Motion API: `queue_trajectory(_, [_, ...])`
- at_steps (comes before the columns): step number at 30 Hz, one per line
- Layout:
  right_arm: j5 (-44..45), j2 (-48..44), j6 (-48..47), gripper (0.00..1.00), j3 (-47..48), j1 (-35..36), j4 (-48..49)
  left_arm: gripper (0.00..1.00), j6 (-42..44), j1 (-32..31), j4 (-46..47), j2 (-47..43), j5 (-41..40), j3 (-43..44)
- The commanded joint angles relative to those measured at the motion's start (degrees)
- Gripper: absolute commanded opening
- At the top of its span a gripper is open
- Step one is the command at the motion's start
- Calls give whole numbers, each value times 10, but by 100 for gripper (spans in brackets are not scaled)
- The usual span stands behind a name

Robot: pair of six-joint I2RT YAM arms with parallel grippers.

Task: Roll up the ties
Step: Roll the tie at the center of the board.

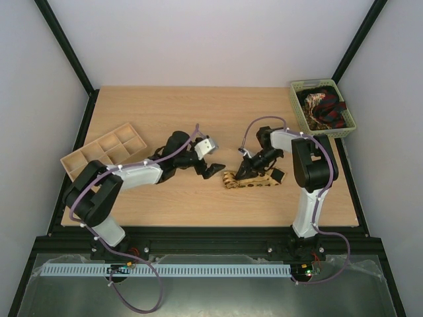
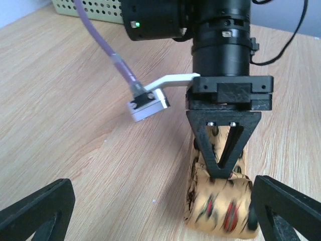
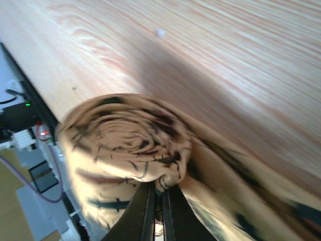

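1. Tan-yellow tie (image 1: pixel 258 181) lies on the surface (image 1: pixel 165 205) between the two arms. One end is wound into a loose coil and the rest trails flat toward the right arm.
2. The other ties (image 1: pixel 324 107) sit bundled in the green basket (image 1: pixel 349 125) at the far right corner, well apart from the work. A wooden tray (image 1: pixel 106 150) with compartments stands at the far left.
3. The right tool (image 3: pixel 160 203) is clenched on the tan-yellow tie, its fingers pressed together on fabric at the coil's lower edge. From the left wrist view it comes down onto the roll from above.
4. The left tool (image 1: pixel 215 170) is released, its jaws spread wide just beside the coil and holding nothing.
5. Likely step: one arm pins the coil while the other gets ready to take or turn it.
6. Risk of unwinding: the pinch catches only a small bite of fabric at the rim. If that slips, the loose layers would probably spring open.
7. Risk of collision: the spread left fingers flank both the roll and the right tool, so closing in carelessly could strike the right fingers instead of the fabric.
8. Risk of skew: the trailing length may drag on the surface and pull the coil crooked or into a cone.
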Motion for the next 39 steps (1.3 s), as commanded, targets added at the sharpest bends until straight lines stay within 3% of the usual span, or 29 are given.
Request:
queue_trajectory(1, [112, 25, -18, 1, -34, -1, 15, 99, -30, 23, -22, 25, 82, 13])
queue_trajectory(13, [151, 25, -9, 1, -58, -1, 55, 99, 12, -30, 166, 114, 88, -42])
queue_trajectory(20, [139, 34, 5, 1, -57, -1, 63, 90, 42, -65, 263, 173, 74, -44])
queue_trajectory(29, [115, 43, 26, 1, -50, 1, 73, 64, 74, -83, 263, 230, 39, -17])
queue_trajectory(35, [99, 42, 20, 1, -49, 1, 67, 44, 104, -81, 191, 219, 18, -18])
queue_trajectory(39, [87, 31, 4, 9, -30, -25, 34, 32, 119, -79, 118, 195, 7, -22])
